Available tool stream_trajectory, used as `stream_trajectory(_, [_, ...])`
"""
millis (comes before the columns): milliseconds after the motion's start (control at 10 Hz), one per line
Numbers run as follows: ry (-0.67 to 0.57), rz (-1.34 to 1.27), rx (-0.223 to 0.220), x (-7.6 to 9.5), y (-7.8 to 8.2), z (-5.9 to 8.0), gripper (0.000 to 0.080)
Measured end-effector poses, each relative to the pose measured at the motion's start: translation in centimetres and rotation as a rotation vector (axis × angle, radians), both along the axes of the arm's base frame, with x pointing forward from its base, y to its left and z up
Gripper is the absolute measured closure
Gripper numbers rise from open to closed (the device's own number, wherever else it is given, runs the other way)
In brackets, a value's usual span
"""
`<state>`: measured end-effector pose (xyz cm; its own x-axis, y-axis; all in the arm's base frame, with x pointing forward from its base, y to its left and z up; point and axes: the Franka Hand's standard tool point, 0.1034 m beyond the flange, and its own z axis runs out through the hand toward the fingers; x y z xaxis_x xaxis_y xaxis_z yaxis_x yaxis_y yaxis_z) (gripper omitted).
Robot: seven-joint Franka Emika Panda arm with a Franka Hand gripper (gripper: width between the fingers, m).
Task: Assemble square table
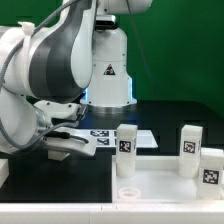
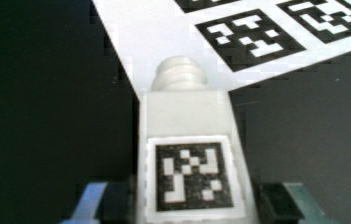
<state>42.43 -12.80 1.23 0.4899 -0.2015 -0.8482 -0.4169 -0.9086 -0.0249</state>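
— Where was the claw (image 2: 190,205) when we looked?

— We saw its two fingers (image 2: 94,203) on each side of one white leg (image 2: 190,150), closed against it. It held the leg.

— Where did that leg lie?

— On the dark bench (image 2: 39,110), its screw end touching the edge of the marker board (image 2: 243,40). Three more legs (image 1: 126,143) stood near the bench's front edge.

— Which step was that?

— We thought it was picking up a leg. Next it needed a straight lift
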Motion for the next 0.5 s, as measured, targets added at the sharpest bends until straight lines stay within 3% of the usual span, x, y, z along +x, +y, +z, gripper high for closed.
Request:
stream_trajectory(300, [-0.06,0.042,0.047,3.3,0.5,5.8,0.0517])
stream_trajectory(400, [-0.122,0.056,0.028,4.9,0.6,7.3,0.0517])
stream_trajectory(500, [-0.193,0.063,0.005,5.4,1.0,7.6,0.0517])
